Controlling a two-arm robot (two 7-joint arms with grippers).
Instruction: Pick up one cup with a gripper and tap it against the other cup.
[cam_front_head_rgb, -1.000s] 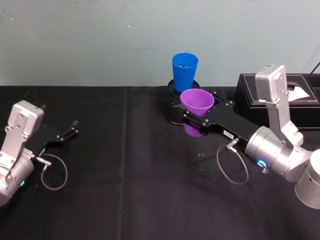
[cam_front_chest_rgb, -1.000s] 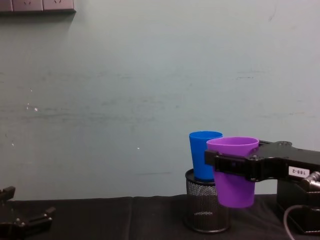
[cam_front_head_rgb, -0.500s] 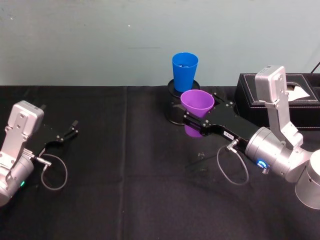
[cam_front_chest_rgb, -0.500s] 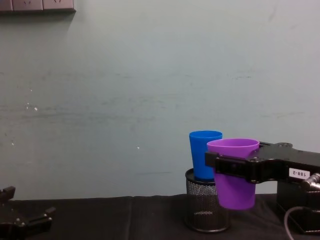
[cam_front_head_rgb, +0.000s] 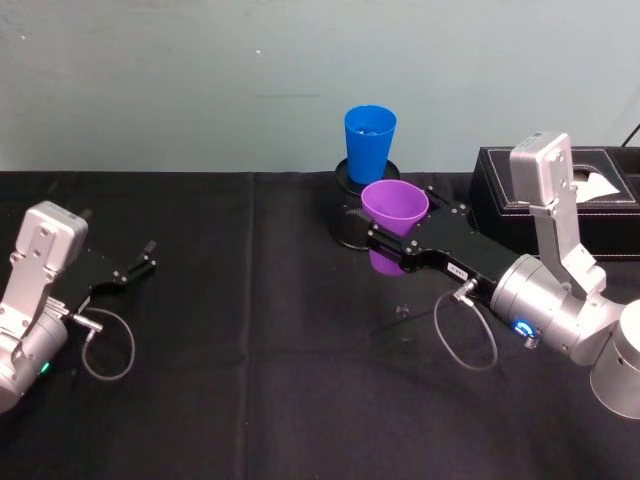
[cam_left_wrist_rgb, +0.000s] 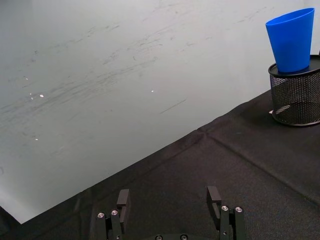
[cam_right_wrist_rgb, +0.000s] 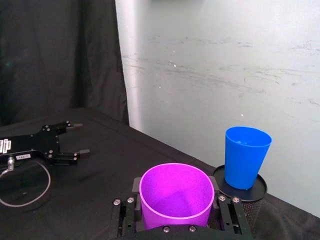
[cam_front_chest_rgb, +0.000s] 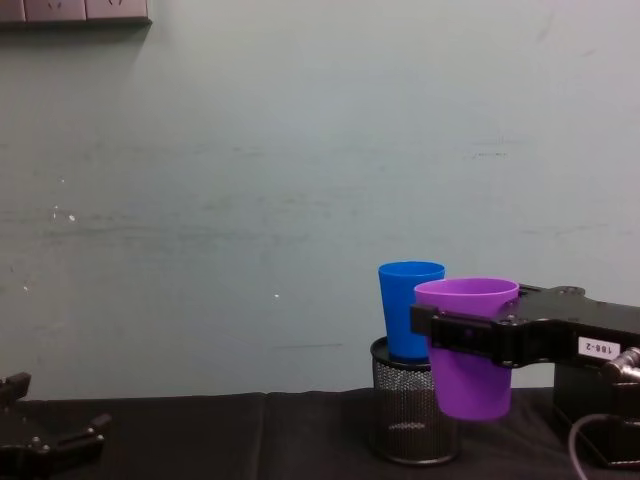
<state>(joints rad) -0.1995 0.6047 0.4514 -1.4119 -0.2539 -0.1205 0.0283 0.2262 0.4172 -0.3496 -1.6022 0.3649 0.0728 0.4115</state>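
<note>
My right gripper (cam_front_head_rgb: 392, 246) is shut on the purple cup (cam_front_head_rgb: 394, 205), gripping its sides and holding it upright above the table. From the chest, the purple cup (cam_front_chest_rgb: 468, 385) hangs just right of and nearer than the blue cup (cam_front_chest_rgb: 408, 310). The blue cup (cam_front_head_rgb: 369, 138) stands upright on top of a black mesh holder (cam_front_head_rgb: 346, 222). In the right wrist view a gap shows between the purple cup (cam_right_wrist_rgb: 175, 192) and the blue cup (cam_right_wrist_rgb: 245, 157). My left gripper (cam_front_head_rgb: 142, 260) rests open on the cloth at far left, with nothing between its fingers (cam_left_wrist_rgb: 122, 199).
A black tissue box (cam_front_head_rgb: 600, 190) stands at the back right, behind my right arm. A black cloth (cam_front_head_rgb: 250, 350) covers the table and a pale wall runs close behind the cups. The mesh holder (cam_front_chest_rgb: 412, 420) rises beside the held cup.
The purple cup in my right gripper has sunk very slightly. The blue cup and my left arm have not moved.
</note>
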